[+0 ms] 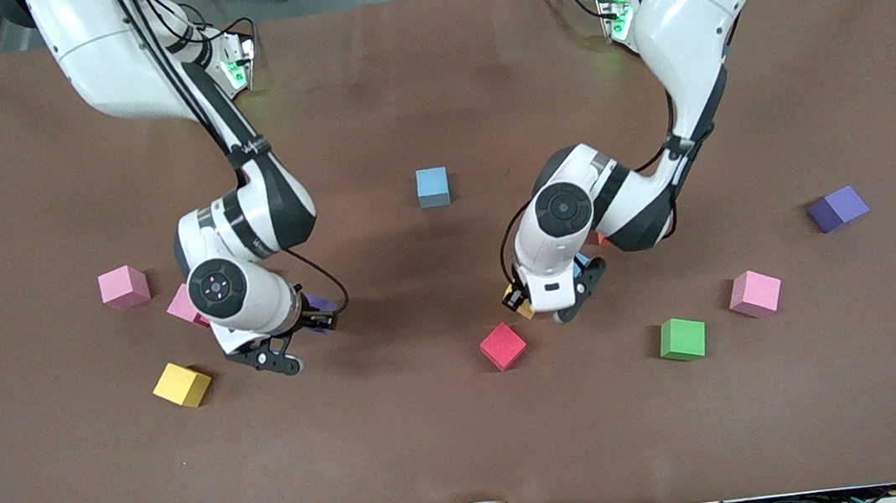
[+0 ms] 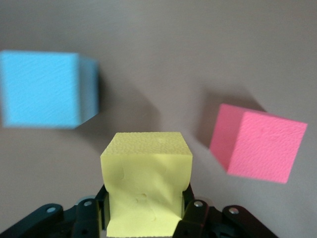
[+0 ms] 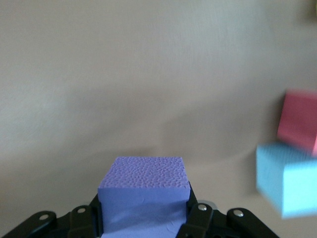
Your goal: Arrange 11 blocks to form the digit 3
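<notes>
The yellow block point(image 2: 146, 183) looks like soft foam, matt, with a fine pebbled grain and small dents on its face. The purple block point(image 3: 144, 196) shows the same dimpled foam skin. The red block point(image 2: 257, 144) is matt and faintly grainy. The table point(image 1: 471, 451) wears a dull brown, felt-like cover. Both arms have glossy white plastic shells with black joints, and the black gripper fingers point(image 3: 195, 218) carry small shiny metal screws.

Three pink blocks point(image 1: 123, 287), two yellow point(image 1: 181, 385), two purple point(image 1: 838, 208), three light blue point(image 1: 432, 187), two red point(image 1: 503, 346), one green point(image 1: 682, 339), one orange point(image 1: 602, 239).
</notes>
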`<action>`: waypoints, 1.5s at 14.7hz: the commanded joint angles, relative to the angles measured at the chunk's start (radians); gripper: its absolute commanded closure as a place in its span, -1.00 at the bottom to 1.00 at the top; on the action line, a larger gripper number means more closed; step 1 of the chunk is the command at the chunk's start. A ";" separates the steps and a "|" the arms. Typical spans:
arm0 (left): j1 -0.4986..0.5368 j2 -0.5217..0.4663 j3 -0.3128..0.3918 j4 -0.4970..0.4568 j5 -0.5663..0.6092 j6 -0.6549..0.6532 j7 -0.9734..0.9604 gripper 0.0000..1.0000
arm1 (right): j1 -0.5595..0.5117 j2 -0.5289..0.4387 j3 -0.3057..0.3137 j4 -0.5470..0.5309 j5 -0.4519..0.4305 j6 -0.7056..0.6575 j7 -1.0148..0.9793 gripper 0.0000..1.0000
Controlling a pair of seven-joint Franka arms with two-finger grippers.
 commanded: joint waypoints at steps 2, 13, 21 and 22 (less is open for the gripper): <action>0.050 -0.226 -0.032 -0.285 -0.128 0.023 -0.196 0.42 | 0.044 -0.181 -0.002 -0.247 0.039 0.051 0.254 0.71; -0.100 -0.227 -0.068 -0.502 -0.195 0.304 -0.743 0.41 | 0.268 -0.273 -0.002 -0.594 0.059 0.426 1.110 0.70; -0.203 -0.192 -0.058 -0.502 -0.181 0.304 -0.858 0.41 | 0.395 -0.224 -0.005 -0.603 0.062 0.432 1.372 0.70; -0.203 -0.192 -0.057 -0.502 -0.181 0.305 -0.860 0.41 | 0.403 -0.218 -0.005 -0.603 0.062 0.433 1.382 0.70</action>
